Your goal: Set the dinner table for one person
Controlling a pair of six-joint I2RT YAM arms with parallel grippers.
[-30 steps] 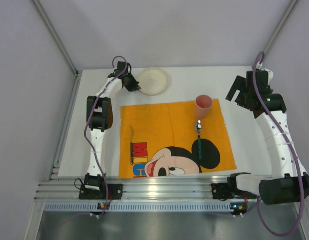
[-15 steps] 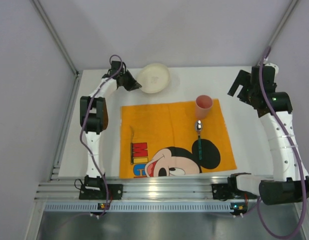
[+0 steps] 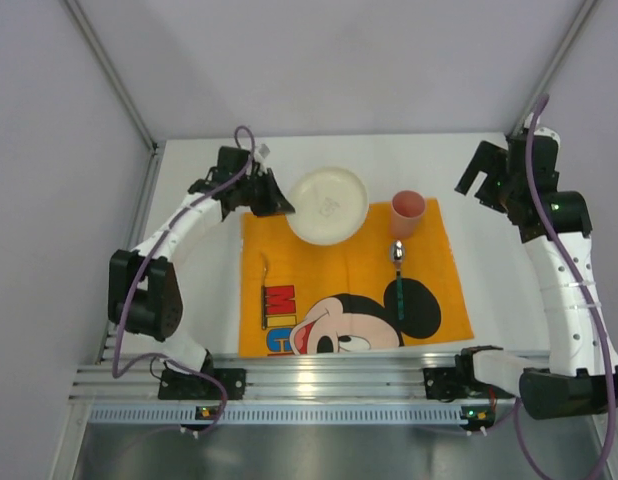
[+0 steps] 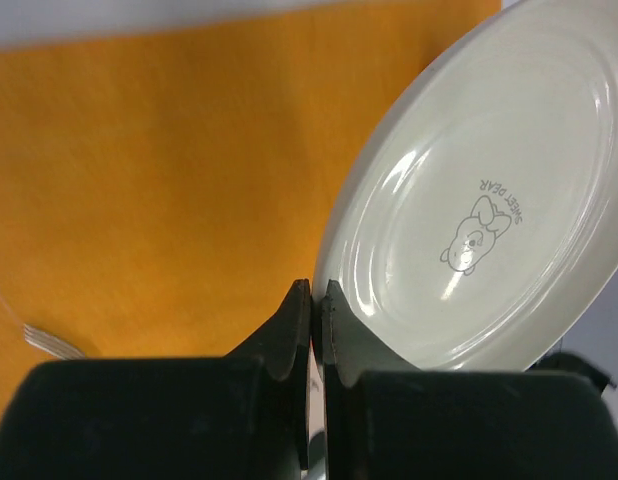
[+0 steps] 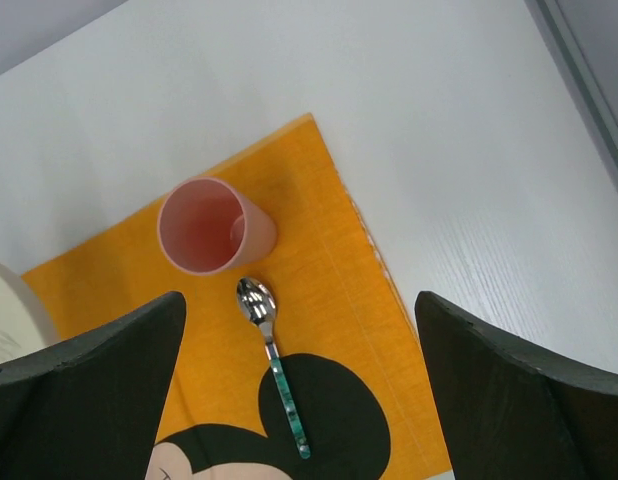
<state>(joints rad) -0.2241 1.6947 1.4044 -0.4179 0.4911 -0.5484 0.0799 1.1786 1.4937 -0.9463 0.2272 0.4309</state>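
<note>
Left fingers (image 4: 287, 335) pinching plate (image 4: 469, 200) rim, arm (image 3: 179, 225) seemingly outstretched

mat (image 3: 329, 270) orange, Mickey print | plate (image 3: 329, 205) cream | cup (image 3: 407, 212) pink | spoon (image 3: 398, 283) handle teal

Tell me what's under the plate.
The plate, pinched at its rim by the left gripper, overlaps the far edge of the orange mat and some white table. The patch directly beneath it is covered.
</note>
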